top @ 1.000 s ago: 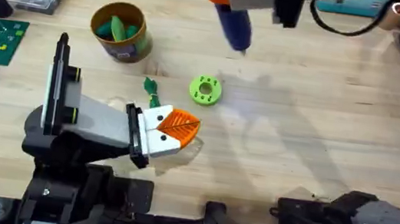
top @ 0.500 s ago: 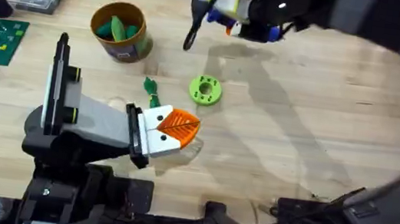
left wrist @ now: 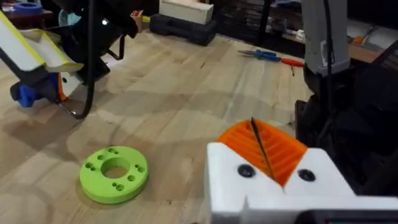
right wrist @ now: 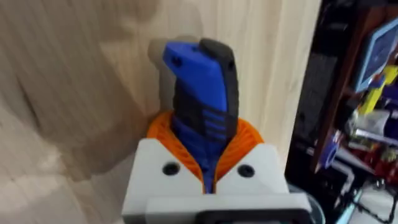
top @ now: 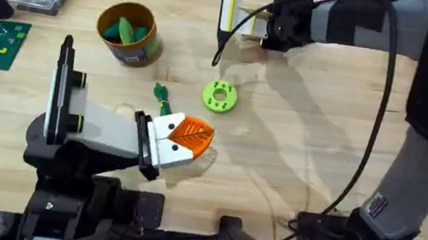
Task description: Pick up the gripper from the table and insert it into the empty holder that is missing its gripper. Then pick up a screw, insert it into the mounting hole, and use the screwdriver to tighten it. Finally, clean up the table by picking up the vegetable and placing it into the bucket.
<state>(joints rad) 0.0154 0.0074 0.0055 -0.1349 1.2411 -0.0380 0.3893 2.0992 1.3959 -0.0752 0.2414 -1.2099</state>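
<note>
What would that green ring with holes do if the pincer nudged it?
The lime-green ring lies flat on the wooden table, so it would probably slide, not roll. It looks like stiff, solid plastic, likely light and unlikely to bend. Its low, wide shape suggests it won't tip.

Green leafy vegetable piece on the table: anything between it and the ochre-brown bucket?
Nothing visible. Bare wooden table separates the green leafy piece from the ochre-brown bucket. The lime-green holed ring lies off that line; the left gripper, shut, sits on the piece's near side. The right gripper holds the blue screwdriver far off.
</note>
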